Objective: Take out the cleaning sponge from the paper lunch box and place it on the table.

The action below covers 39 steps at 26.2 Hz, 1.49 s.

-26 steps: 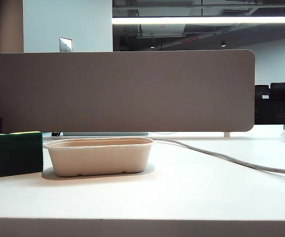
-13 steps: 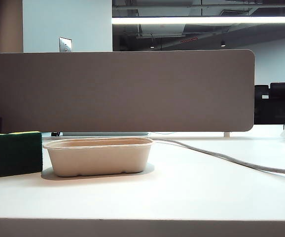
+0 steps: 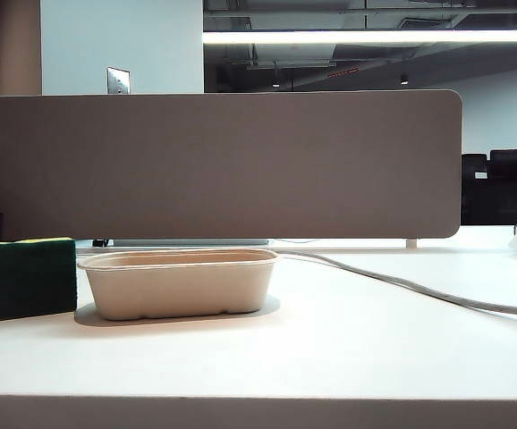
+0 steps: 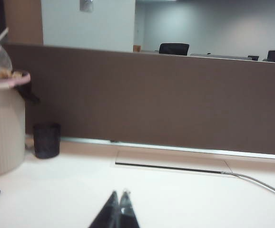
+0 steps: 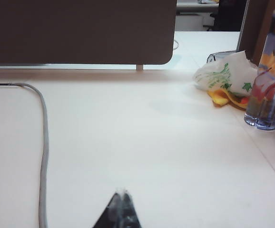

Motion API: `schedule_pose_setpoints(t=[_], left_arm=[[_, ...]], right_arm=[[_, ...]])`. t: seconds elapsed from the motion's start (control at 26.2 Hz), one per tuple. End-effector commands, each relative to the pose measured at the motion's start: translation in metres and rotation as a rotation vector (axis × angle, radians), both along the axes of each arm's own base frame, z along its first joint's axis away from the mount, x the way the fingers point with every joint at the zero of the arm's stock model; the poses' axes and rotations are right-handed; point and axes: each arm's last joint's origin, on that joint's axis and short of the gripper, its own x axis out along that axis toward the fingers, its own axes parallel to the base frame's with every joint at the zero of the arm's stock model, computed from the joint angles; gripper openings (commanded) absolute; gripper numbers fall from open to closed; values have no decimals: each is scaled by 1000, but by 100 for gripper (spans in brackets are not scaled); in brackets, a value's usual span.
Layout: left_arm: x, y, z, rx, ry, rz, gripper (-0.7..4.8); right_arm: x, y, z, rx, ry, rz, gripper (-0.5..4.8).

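1. The table (image 3: pixel 348 349) stretched white in front of the divider (image 3: pixel 214 165), with a grey cable (image 3: pixel 402 284) trailing across it.
2. The box (image 3: pixel 178 284) sat upright at left, its inside hidden from the low exterior camera.
3. The sponge (image 3: pixel 21 279) stood on the table just left of the box, out of it, green face forward.
4. My left gripper (image 4: pixel 117 209) hung over bare table, tips pressed together, holding nothing.
5. My right gripper (image 5: pixel 121 206) was likewise pinched shut and empty.
6. I judged the placing done; the best course was to stay clear and not nudge the sponge.
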Motion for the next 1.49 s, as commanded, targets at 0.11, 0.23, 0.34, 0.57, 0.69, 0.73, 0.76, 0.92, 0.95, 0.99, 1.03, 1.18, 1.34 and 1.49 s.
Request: schedule_pose_setpoints(t=[0.11, 0.23, 0.34, 0.57, 0.69, 0.73, 0.76, 0.92, 0.95, 0.99, 1.03, 1.18, 1.34, 1.49], left_arm=[[18, 1, -39, -6, 75, 14, -5], [29, -1, -65, -28, 55, -19, -5], [34, -4, -85, -32, 110, -69, -5], [34, -6, -88, 162, 139, -42, -5], [34, -6, -88, 188, 139, -39, -5], [34, -6, -88, 183, 141, -40, -5], [34, -6, -89, 168, 142, -42, -5], [34, -6, -90, 86, 154, -49, -5], [34, -6, -90, 86, 155, -50, -5], [34, -6, -90, 88, 155, -49, -5], [34, -6, -90, 91, 154, -49, -5], [34, -6, -89, 91, 154, -52, -5], [34, -6, -89, 91, 154, -52, -5], [34, -6, -89, 91, 154, -52, -5]], right_arm=[[0, 0, 1, 0, -11, 2, -5], [0, 0, 1, 0, -11, 2, -5], [0, 0, 1, 0, -7, 2, -5], [0, 0, 1, 0, -6, 2, -5], [0, 0, 1, 0, -7, 2, -5], [0, 0, 1, 0, -7, 2, -5], [0, 0, 1, 0, -6, 2, -5], [0, 0, 1, 0, -7, 2, -5], [0, 0, 1, 0, -6, 2, -5], [0, 0, 1, 0, -7, 2, -5], [0, 0, 1, 0, -6, 2, -5], [0, 0, 1, 0, -7, 2, -5], [0, 0, 1, 0, -7, 2, -5], [0, 0, 1, 0, -7, 2, -5]])
